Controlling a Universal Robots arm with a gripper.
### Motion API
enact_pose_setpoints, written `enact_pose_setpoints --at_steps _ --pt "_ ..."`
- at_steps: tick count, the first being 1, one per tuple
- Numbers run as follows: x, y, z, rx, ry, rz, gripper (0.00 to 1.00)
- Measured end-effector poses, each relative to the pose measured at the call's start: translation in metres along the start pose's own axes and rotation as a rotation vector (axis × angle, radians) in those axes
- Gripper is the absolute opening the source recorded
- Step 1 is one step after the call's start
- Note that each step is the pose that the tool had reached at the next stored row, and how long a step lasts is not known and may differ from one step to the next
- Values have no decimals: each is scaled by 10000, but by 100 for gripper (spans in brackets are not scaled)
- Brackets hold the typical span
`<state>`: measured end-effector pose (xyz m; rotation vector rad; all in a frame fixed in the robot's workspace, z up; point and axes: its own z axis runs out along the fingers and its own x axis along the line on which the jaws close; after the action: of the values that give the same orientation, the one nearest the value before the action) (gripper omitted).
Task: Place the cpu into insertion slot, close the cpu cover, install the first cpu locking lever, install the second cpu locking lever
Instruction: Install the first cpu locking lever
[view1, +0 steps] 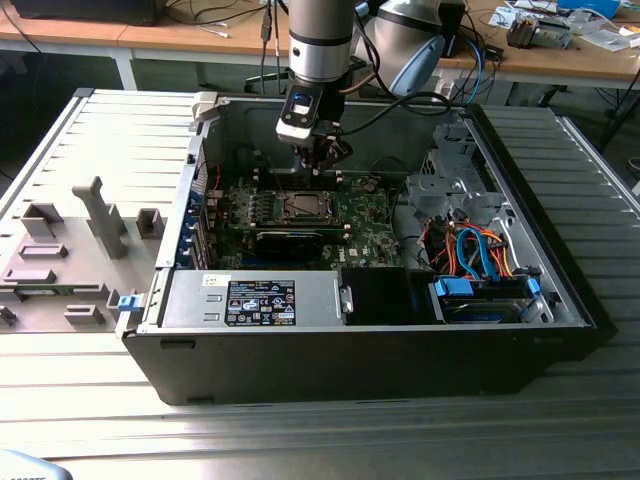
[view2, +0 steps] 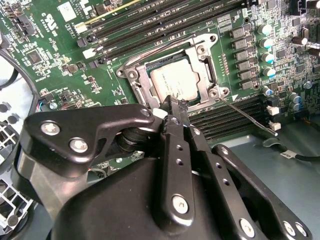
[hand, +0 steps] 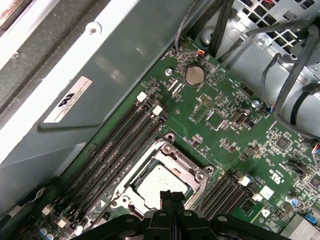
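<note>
The cpu (view2: 175, 82) lies flat in the insertion slot (view2: 125, 71) on the green motherboard (view2: 50, 50), its dull silver top showing through the square window of the cpu cover (view2: 170, 56). The cover lies down over the chip, framing it on the 3 sides the gripper does not hide in both wrist views. From 1 corner of the frame a thin metal lever (view2: 247, 116) angles out across the neighbouring black memory slots (view2: 235, 112); whether it is latched cannot be told.

The black gripper (view2: 172, 105) hangs directly over the near edge of the chip, clenched, its 2 fingers (hand: 179, 199) pressed together with their tips several cm above the metal top. The tips touch neither the chip nor the cover.

In the exterior view the arm reaches straight down into an open computer case (view1: 350, 360), with the gripper (view1: 322, 165) above the socket near the middle of the board. Orange and blue cables (view1: 480, 250) coil in the case toward the exterior view's right. The case stands on a slatted metal table (view1: 560, 420), and grey fixture blocks (view1: 90, 215) sit on the table to the exterior view's left. A round coin battery (hand: 194, 75) sits on the board, well apart from the socket.
</note>
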<state>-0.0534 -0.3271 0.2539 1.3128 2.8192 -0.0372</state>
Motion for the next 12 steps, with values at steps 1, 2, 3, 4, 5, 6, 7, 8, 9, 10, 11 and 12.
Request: enact_pose_setpoints --at_steps 1,2,3,4,5,6,7,8,9,10,11,12 --pt "0 0 0 0 0 -8 11" --pt "0 0 0 0 0 -13 11" --pt "0 0 0 -1 0 -19 11" --pt "0 0 0 0 0 -27 11" --pt "0 0 0 -1 0 -32 11" --pt "0 0 0 -1 0 -41 11" --pt "0 0 0 -2 0 -47 11" --pt "0 0 0 -1 0 -52 11" --pt "0 0 0 -2 0 -58 11" --pt "0 0 0 -2 0 -63 11" --pt "0 0 0 -2 0 -72 11" --pt "0 0 0 -3 0 -79 11"
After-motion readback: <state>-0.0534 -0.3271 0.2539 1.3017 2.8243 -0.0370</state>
